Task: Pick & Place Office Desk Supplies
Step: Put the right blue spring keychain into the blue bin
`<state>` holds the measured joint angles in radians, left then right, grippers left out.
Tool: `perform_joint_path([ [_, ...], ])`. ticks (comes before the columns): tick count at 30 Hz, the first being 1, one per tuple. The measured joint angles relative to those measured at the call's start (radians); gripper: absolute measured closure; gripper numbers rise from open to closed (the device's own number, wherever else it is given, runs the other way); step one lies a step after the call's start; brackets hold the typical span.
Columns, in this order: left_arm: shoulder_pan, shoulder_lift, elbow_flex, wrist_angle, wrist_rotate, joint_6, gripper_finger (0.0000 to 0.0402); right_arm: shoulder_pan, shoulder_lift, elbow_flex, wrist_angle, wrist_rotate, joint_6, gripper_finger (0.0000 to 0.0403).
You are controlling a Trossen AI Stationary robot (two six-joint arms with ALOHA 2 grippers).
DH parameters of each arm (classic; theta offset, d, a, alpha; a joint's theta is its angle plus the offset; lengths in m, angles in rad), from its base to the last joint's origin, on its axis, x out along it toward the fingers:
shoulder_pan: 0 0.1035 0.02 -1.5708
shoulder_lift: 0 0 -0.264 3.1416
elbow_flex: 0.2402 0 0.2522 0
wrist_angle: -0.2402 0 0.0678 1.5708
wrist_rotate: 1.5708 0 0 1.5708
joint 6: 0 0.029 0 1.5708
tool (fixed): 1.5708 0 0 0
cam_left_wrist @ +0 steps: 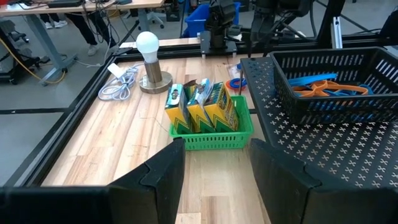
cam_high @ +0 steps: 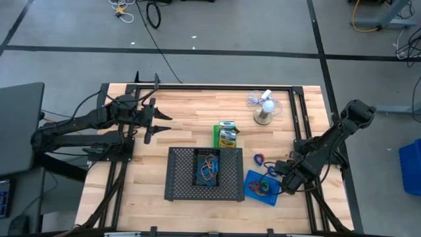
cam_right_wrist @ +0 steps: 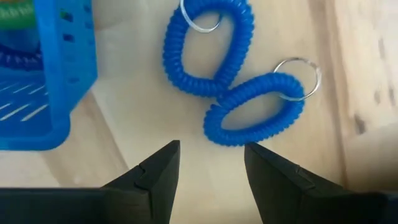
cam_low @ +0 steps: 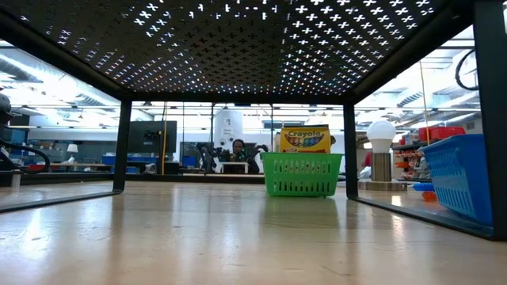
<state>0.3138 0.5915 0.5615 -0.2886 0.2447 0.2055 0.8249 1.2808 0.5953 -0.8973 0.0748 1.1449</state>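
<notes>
Two blue coil loops with key rings (cam_right_wrist: 255,109) lie flat on the wood beside the blue bin (cam_right_wrist: 50,74). My right gripper (cam_right_wrist: 211,168) hangs open just above them, pointing down, and touches nothing; in the high view it (cam_high: 284,176) is at the table's right. The blue bin (cam_high: 261,187) holds more coloured loops. A green bin (cam_left_wrist: 211,127) holds yellow crayon boxes (cam_left_wrist: 205,102) standing upright. A black bin (cam_left_wrist: 336,81) with loops sits on the mesh tray. My left gripper (cam_high: 156,125) waits open at the far left, raised, facing the green bin.
The large black mesh tray (cam_high: 204,172) stands on legs at the table's middle near side. A white light bulb (cam_high: 265,108) with its coiled cord stands at the far right. A black frame (cam_high: 210,86) borders the table. Bare wood lies between the left arm and the green bin.
</notes>
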Motion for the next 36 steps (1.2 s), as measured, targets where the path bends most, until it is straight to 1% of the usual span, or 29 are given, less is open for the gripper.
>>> perform_joint_path([
  [6, 0.000, 0.000, 0.000, 0.000, 0.000, 0.000, 0.0214, 0.002, 0.000, 0.000, -0.007, 0.085, -0.039, 0.0215],
  [16, 0.000, 0.000, 0.000, 0.000, 0.000, 0.000, 0.0214, -0.005, 0.001, -0.001, 0.005, 0.074, -0.062, 0.0215],
  [22, 0.000, 0.000, 0.000, 0.000, 0.000, 0.000, 0.0214, -0.005, 0.002, -0.075, 0.118, 0.065, -0.051, 0.0215],
  [28, 0.000, 0.000, 0.000, 0.000, -0.001, -0.011, 0.0214, -0.005, -0.003, -0.119, 0.146, 0.064, -0.018, 0.0220],
  [30, 0.000, 0.000, 0.000, 0.000, -0.002, -0.013, 0.0214, -0.005, -0.003, -0.121, 0.147, 0.063, -0.015, 0.0237],
  [31, 0.000, 0.000, 0.000, 0.000, -0.002, -0.015, 0.0214, -0.005, -0.003, -0.121, 0.148, 0.061, -0.014, 0.0252],
  [33, 0.000, 0.000, 0.000, 0.000, -0.001, -0.015, 0.0214, -0.010, -0.003, -0.121, 0.149, 0.054, -0.007, 0.0296],
  [35, 0.000, 0.000, 0.000, 0.000, -0.002, -0.017, 0.0214, -0.017, -0.003, -0.121, 0.146, 0.043, 0.000, 0.0356],
  [36, 0.000, 0.000, 0.000, 0.000, -0.001, -0.018, 0.0214, -0.020, -0.003, -0.121, 0.146, 0.038, 0.000, 0.0377],
])
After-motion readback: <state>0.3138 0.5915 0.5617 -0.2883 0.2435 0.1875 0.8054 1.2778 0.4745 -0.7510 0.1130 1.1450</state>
